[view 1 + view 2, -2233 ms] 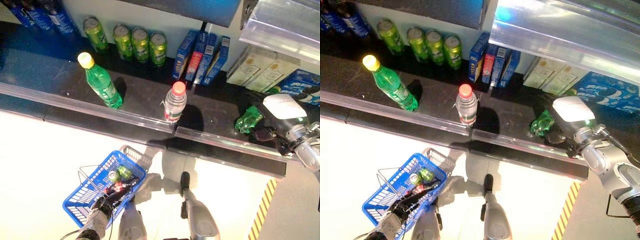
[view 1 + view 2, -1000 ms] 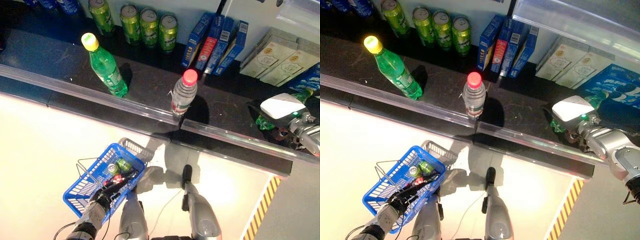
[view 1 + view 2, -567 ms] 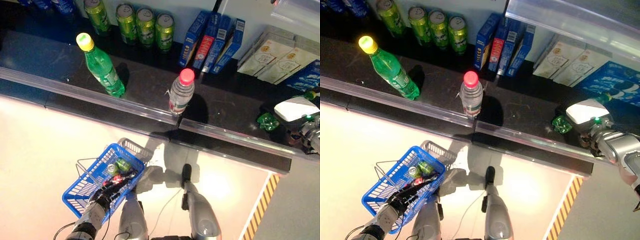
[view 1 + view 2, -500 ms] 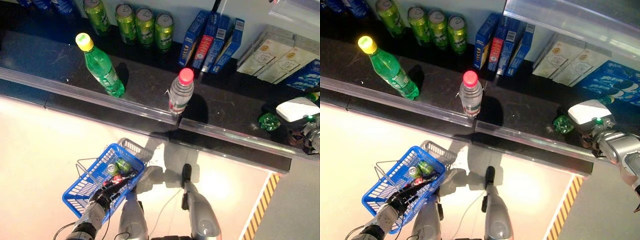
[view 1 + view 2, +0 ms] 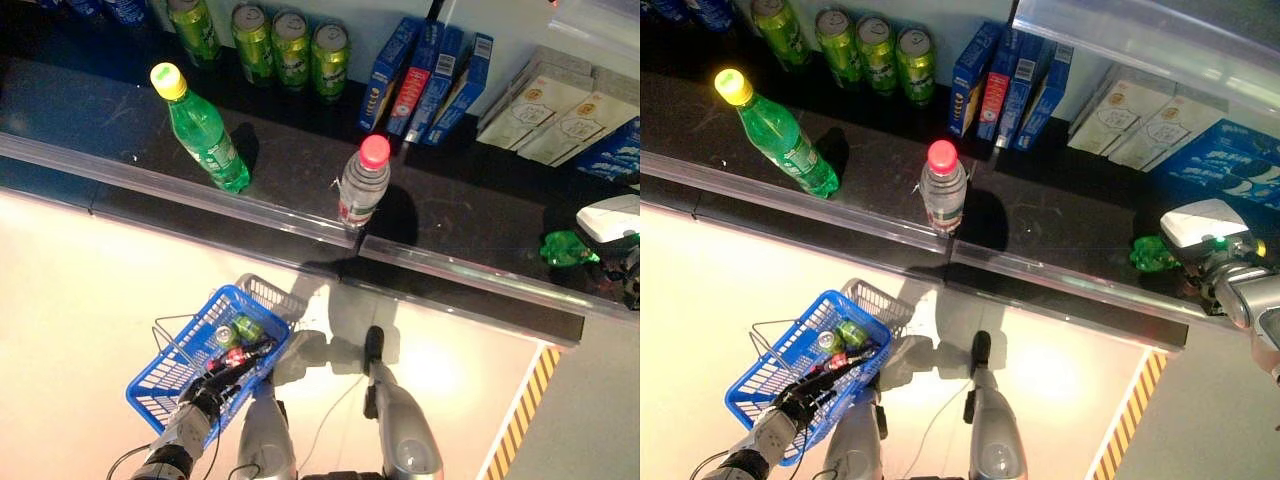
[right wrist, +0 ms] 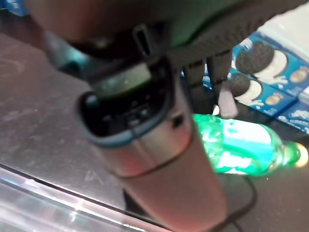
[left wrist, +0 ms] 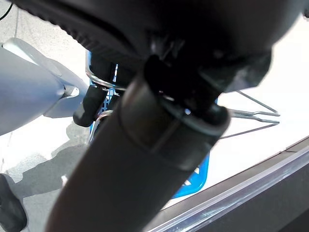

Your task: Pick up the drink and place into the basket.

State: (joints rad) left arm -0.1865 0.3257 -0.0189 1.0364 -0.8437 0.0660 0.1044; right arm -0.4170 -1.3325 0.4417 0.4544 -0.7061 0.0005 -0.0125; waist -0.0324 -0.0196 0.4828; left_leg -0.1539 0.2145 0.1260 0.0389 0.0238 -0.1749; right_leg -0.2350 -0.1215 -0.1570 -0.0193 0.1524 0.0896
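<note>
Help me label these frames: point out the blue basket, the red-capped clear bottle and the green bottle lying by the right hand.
blue basket (image 5: 160,385): left eye view, near rim.
red-capped clear bottle (image 5: 362,188): left eye view, its body.
lying green bottle (image 6: 239,144): right wrist view, mid-body.

Head stereo pair high above shelf (image 5: 300,160) and basket (image 5: 170,385); wrist views close.

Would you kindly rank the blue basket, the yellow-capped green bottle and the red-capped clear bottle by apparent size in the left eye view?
1. blue basket
2. yellow-capped green bottle
3. red-capped clear bottle

The basket hangs lower, nearer the camera, which may enlarge it.
</note>
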